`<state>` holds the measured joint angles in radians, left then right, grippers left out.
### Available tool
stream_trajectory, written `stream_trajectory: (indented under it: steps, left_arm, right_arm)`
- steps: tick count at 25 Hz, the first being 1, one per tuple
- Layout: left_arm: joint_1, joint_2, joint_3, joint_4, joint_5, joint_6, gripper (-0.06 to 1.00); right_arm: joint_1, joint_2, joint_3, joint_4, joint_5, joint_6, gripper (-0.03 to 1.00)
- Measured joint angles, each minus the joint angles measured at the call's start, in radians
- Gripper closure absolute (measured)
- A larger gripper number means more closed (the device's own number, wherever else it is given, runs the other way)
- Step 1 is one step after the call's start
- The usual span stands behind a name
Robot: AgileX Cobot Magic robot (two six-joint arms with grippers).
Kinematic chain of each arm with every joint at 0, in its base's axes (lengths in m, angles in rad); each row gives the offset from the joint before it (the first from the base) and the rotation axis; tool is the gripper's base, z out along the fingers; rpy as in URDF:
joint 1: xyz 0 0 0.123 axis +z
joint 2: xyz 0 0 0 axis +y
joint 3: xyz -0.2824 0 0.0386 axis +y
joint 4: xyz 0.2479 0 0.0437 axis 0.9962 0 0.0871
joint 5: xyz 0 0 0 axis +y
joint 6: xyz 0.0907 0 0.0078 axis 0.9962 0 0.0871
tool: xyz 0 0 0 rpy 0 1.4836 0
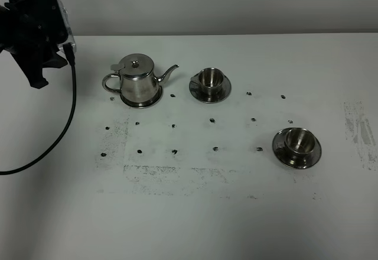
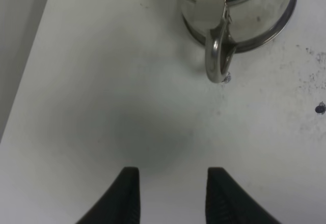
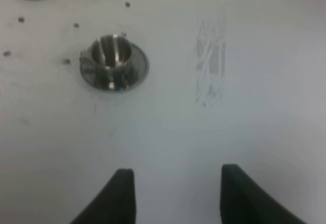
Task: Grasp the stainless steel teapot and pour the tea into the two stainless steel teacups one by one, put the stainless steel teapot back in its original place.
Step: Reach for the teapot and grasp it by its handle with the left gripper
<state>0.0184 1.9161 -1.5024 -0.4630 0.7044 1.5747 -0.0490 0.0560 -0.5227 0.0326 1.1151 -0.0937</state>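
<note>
My left fingers (image 2: pixel 126 196) stood apart with nothing between them, above the bare tabletop (image 1: pixel 195 224), near the loop handle (image 2: pixel 219 56) of the stainless steel teapot (image 1: pixel 137 81). The teapot stood upright on its ringed saucer (image 1: pixel 157 99), its spout pointing toward the first teacup (image 1: pixel 209 80). The second teacup (image 1: pixel 299 142) sat well apart, further right. Each of the 2 cups rested on its own saucer. My right fingers (image 3: pixel 122 196) were spread and empty too, over the tabletop near that second teacup.
</note>
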Motion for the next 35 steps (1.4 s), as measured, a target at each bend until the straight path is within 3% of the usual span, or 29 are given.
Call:
stream_trajectory:
  steps: [5,19,27,32,35]
  left_arm:
    - [-0.015,0.002,0.0,-0.003,0.003,0.003,0.64]
    - [-0.064,0.018,0.0,0.01,0.024,-0.006,0.64]
    - [-0.17,0.018,0.0,0.183,0.007,-0.185,0.64]
    - [-0.181,0.024,-0.025,0.189,0.011,-0.208,0.64]
    - [-0.189,0.059,-0.126,0.189,0.103,-0.275,0.64]
  right_arm:
    - [-0.037,-0.014,-0.002,0.0,0.003,0.001,0.59]
    - [-0.04,-0.015,-0.002,0.001,0.003,0.001,0.59]
    - [-0.04,-0.015,-0.002,0.001,0.003,0.001,0.61]
    - [-0.04,-0.015,-0.002,0.001,0.003,0.001,0.64]
    - [-0.04,-0.015,-0.002,0.001,0.003,0.001,0.66]
